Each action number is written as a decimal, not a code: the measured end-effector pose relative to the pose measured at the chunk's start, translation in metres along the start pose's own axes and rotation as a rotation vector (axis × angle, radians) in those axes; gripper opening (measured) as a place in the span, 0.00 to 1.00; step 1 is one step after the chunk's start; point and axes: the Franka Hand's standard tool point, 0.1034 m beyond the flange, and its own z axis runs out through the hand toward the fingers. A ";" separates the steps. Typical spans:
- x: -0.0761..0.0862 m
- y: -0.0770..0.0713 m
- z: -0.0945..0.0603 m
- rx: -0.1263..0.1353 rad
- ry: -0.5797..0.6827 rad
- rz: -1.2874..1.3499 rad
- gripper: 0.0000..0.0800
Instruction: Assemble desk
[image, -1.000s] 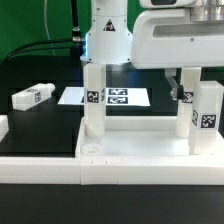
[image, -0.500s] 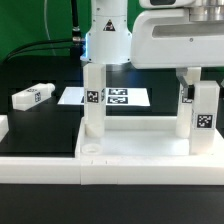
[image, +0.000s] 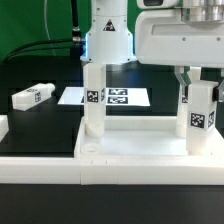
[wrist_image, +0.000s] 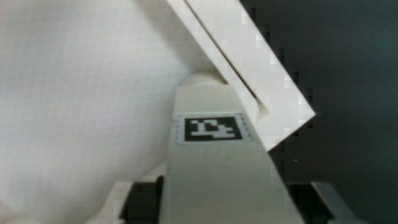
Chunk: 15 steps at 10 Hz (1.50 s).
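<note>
a leg (image: 203, 118) was held upright in the closed gripper (image: 190, 92) on the tabletop (image: 140, 153) corner at the exterior view's right; it stood in its socket and was being screwed in, turn by turn.

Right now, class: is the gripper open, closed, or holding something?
Gripper: closed on an upright white leg at the tabletop's corner.
</note>
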 end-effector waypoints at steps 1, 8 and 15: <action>-0.002 -0.001 0.000 0.003 -0.005 0.140 0.36; 0.001 -0.002 0.000 0.006 -0.009 0.145 0.70; 0.004 0.000 -0.001 -0.003 0.004 -0.402 0.81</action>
